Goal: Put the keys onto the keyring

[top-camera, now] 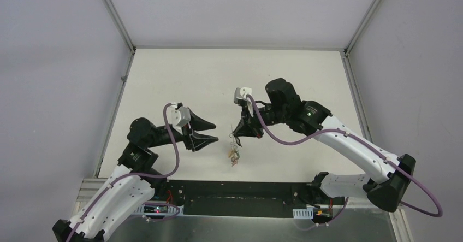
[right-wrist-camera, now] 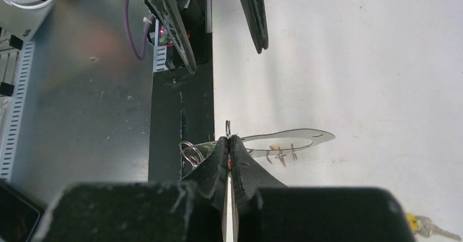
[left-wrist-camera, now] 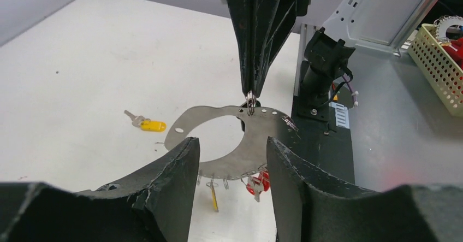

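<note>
The keyring (left-wrist-camera: 256,138), a flat grey metal loop with small holes, hangs from my right gripper (left-wrist-camera: 250,93), which is shut on a small wire ring at its top edge. A red-tagged key (left-wrist-camera: 261,182) and a yellow tag (left-wrist-camera: 214,195) dangle from the keyring's lower rim. The hanging keys (top-camera: 233,155) show between the two arms in the top view. My left gripper (left-wrist-camera: 231,142) is open just short of the keyring, nothing between its fingers. One loose key with a yellow tag (left-wrist-camera: 146,125) lies on the table. In the right wrist view the right gripper (right-wrist-camera: 229,139) pinches the ring, with the keyring (right-wrist-camera: 311,137) edge-on beyond it.
A cream perforated basket (left-wrist-camera: 439,62) with red items stands off the table to the right. The right arm's black base (left-wrist-camera: 322,67) and a black strip (right-wrist-camera: 180,105) mark the table's near edge. The loose key (right-wrist-camera: 428,227) also shows at the right wrist view's lower right.
</note>
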You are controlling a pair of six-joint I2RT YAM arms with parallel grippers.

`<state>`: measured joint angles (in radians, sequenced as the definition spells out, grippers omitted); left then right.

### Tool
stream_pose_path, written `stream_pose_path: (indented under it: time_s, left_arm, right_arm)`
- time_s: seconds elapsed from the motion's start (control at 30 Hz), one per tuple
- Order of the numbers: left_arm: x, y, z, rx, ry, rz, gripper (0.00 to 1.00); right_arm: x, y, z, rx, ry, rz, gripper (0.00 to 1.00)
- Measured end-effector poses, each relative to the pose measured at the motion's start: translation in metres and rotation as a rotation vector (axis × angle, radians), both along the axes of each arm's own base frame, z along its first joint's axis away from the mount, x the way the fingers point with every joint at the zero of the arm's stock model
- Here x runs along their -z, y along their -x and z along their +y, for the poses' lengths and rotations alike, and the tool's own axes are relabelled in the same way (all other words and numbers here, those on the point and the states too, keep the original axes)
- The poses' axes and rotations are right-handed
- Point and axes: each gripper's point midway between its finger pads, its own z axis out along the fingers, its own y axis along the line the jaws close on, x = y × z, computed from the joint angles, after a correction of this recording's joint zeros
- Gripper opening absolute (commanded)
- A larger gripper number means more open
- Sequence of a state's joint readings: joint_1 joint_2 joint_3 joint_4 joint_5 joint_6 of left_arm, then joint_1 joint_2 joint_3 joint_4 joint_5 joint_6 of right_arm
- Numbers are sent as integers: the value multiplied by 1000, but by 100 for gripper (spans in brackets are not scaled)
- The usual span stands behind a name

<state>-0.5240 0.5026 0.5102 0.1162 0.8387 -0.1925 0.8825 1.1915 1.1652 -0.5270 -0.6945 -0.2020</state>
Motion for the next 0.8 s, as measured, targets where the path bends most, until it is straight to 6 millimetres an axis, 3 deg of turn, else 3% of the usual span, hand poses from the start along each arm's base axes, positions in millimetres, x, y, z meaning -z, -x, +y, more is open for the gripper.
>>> stream_pose_path:
  time_s: [0.2, 0.53, 0.7, 0.8]
  left_arm:
    - [12, -9, -7, 8, -22, 69, 47]
    - [2, -8, -25, 77, 29, 59, 42]
    - [21, -5, -37, 132, 15, 95, 33]
    - [32, -5, -43, 154, 7, 111, 32]
  right_arm:
    - [12, -3, -9, -3, 148, 28, 0]
    - [36, 6, -21, -28, 292, 108, 0]
    - [37, 8, -22, -32, 301, 117, 0]
    - [37, 8, -22, -33, 298, 116, 0]
